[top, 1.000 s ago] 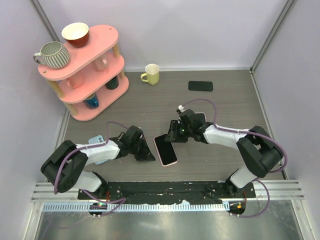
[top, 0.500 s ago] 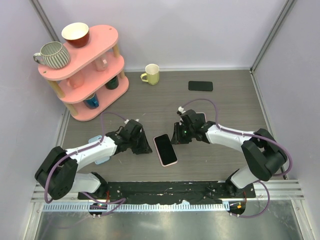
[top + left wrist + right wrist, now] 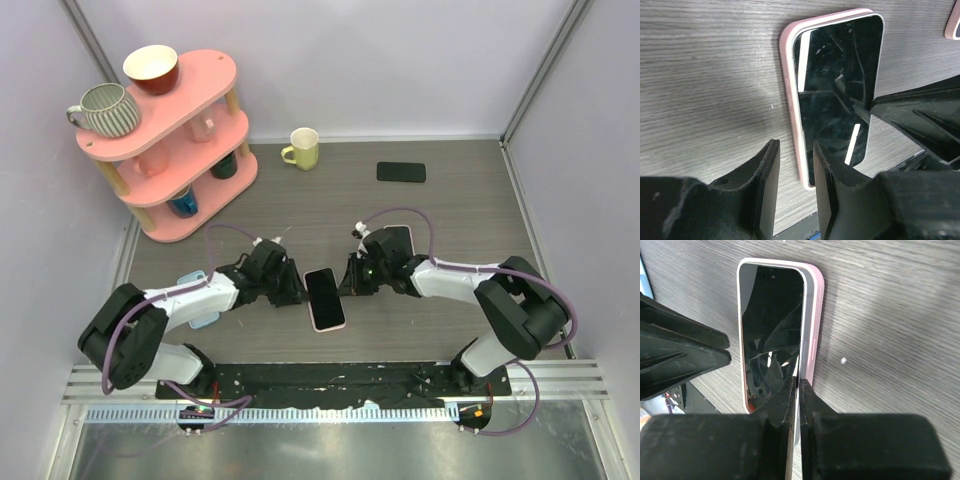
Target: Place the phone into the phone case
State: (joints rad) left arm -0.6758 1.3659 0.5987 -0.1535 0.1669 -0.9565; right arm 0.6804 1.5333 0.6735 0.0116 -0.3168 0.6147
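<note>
The phone (image 3: 325,295), black screen up, lies on a pink phone case (image 3: 341,322) on the table between my two grippers. In the left wrist view the phone (image 3: 837,90) is not fully in the case (image 3: 789,95). My left gripper (image 3: 795,150) stands at the case's near corner, jaws a little apart, its right finger (image 3: 827,190) over the screen. In the right wrist view my right gripper (image 3: 797,381) is shut, tips resting on the seam between the phone (image 3: 770,315) and the case's side (image 3: 812,325). From above, the left gripper (image 3: 293,288) is on the phone's left and the right gripper (image 3: 349,280) on its right.
A black phone (image 3: 401,172) lies at the back. Another pink case (image 3: 399,236) lies behind the right arm. A blue case (image 3: 190,281) lies under the left arm. A yellow mug (image 3: 302,148) and a pink shelf (image 3: 170,140) of cups stand at the back left.
The left gripper has moved right up to the phone's left edge. The phone on its case has shifted slightly left and turned more upright. The right gripper followed it.
</note>
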